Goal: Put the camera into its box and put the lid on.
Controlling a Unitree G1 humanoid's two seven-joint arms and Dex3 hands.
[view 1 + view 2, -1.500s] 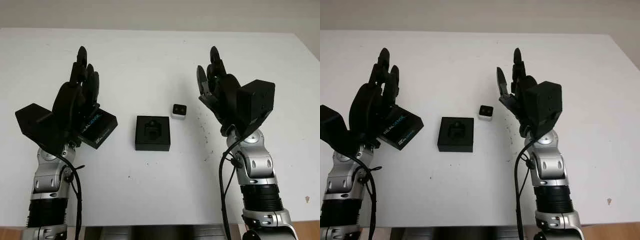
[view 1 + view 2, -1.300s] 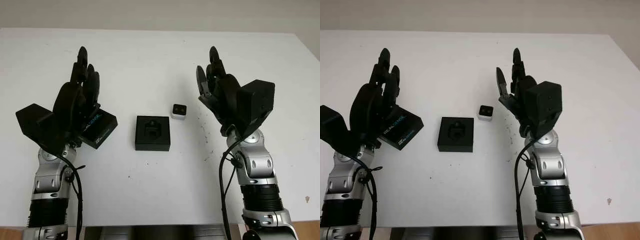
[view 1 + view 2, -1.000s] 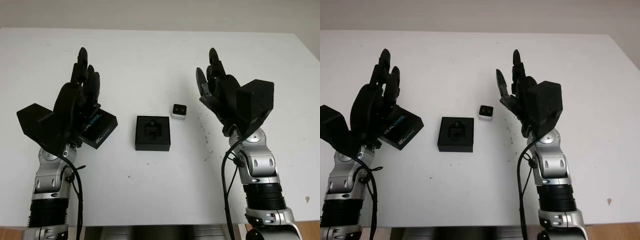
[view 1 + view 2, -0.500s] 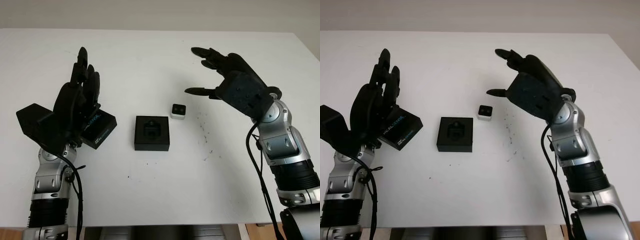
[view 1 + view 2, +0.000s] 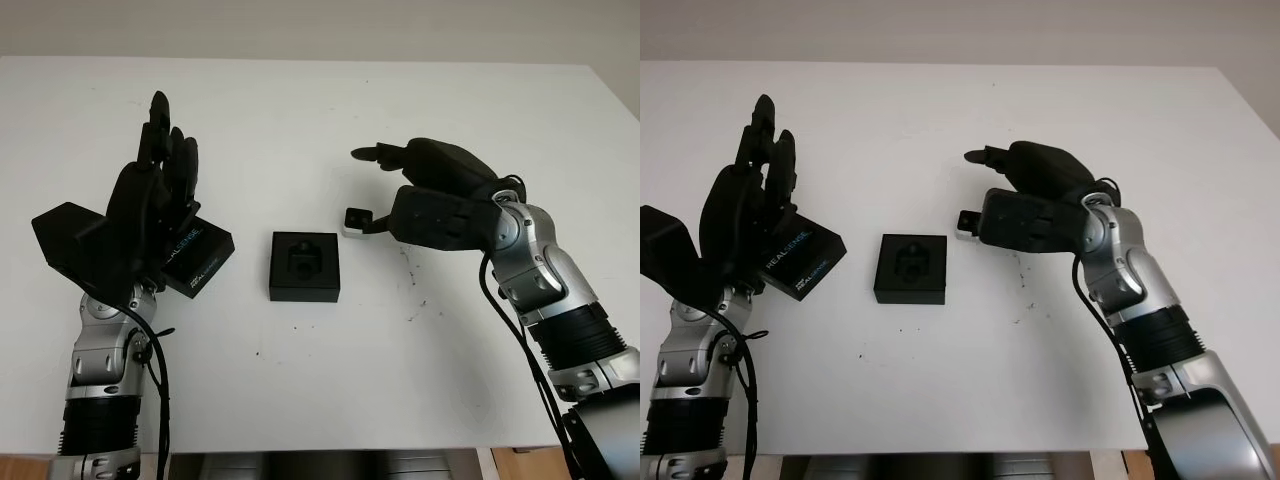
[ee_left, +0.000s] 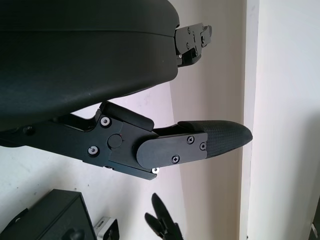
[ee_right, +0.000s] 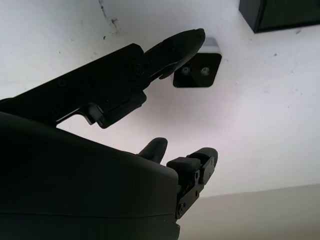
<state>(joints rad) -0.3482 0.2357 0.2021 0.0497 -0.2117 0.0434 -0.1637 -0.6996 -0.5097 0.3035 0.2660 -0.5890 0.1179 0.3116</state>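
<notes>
The small white-and-black camera (image 5: 354,220) lies on the white table just right of the open black box base (image 5: 305,265), which has a moulded recess. The black lid (image 5: 197,252) with printed lettering lies left of the base, partly hidden behind my left hand (image 5: 165,150), which is raised and open. My right hand (image 5: 362,190) hovers sideways beside the camera, open, its thumb (image 5: 374,223) close to the camera's right side and its fingers (image 5: 372,153) arched above. In the right wrist view the camera (image 7: 197,71) sits between the fingertips, ungrasped.
The white table (image 5: 300,380) stretches wide in front of the box. Small dark specks (image 5: 410,270) mark the surface right of the base. The table's far edge (image 5: 300,58) meets a pale wall.
My right hand has turned from upright to sideways and swung left and down to the camera. The left hand, lid, base and camera have stayed put.
</notes>
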